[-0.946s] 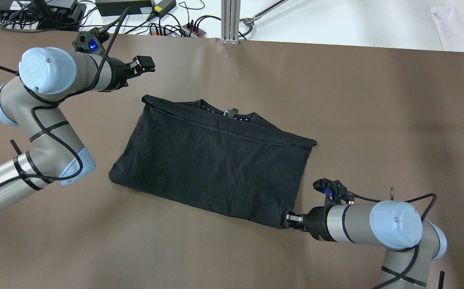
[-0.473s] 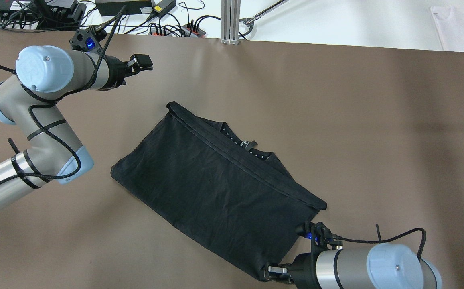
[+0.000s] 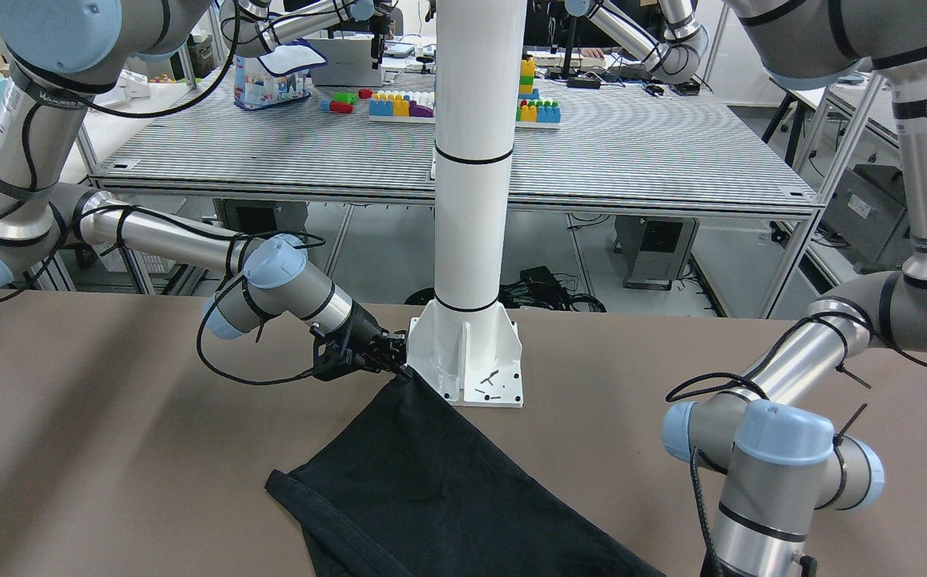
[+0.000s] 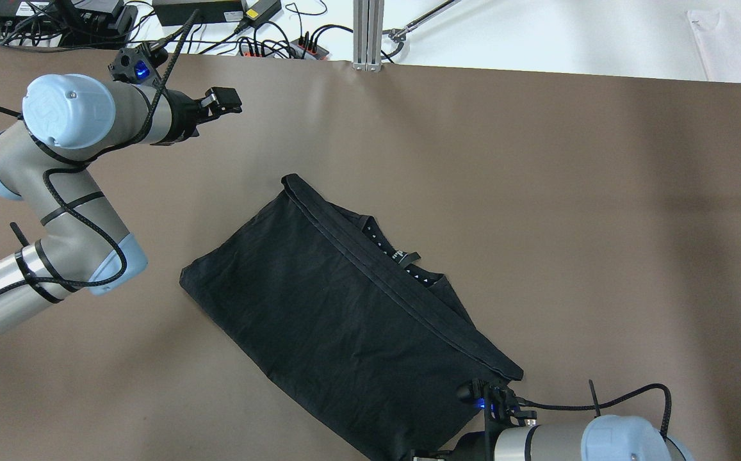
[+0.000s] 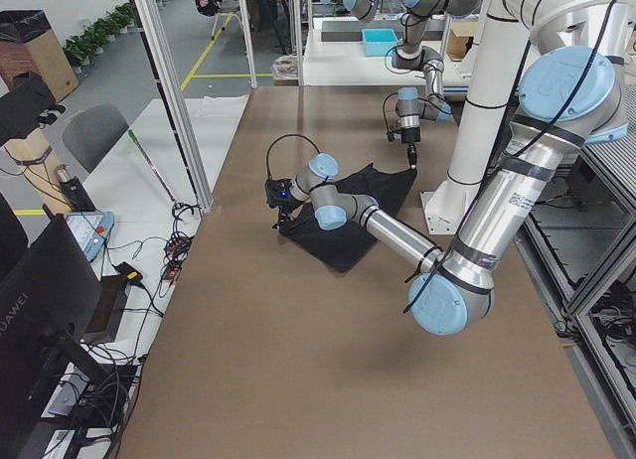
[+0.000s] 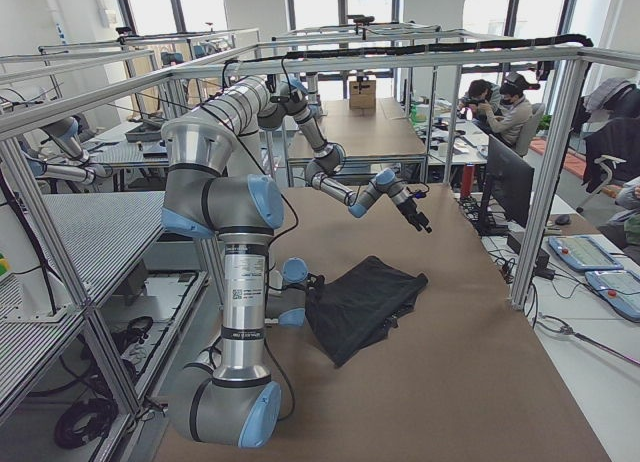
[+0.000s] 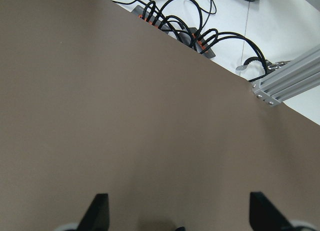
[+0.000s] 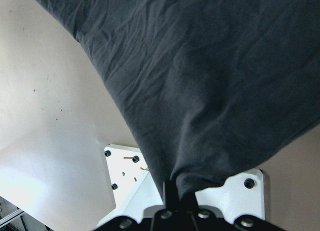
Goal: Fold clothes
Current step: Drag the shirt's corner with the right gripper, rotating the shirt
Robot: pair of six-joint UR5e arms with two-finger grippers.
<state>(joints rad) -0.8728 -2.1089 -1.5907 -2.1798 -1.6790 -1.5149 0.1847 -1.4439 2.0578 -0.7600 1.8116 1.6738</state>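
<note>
Overhead exterior: black shirt [image 4: 344,307] lies on the desk [image 4: 569,192], its 5 o'clock corner pinched in the right tool [image 3: 401,371]; left tool [image 4: 223,102], spread wide, hovers at 10 o'clock.

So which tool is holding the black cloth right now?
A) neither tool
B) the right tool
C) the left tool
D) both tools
B: the right tool is shut on one corner of the black cloth, while the left tool hangs open over bare table, apart from the cloth.
</note>
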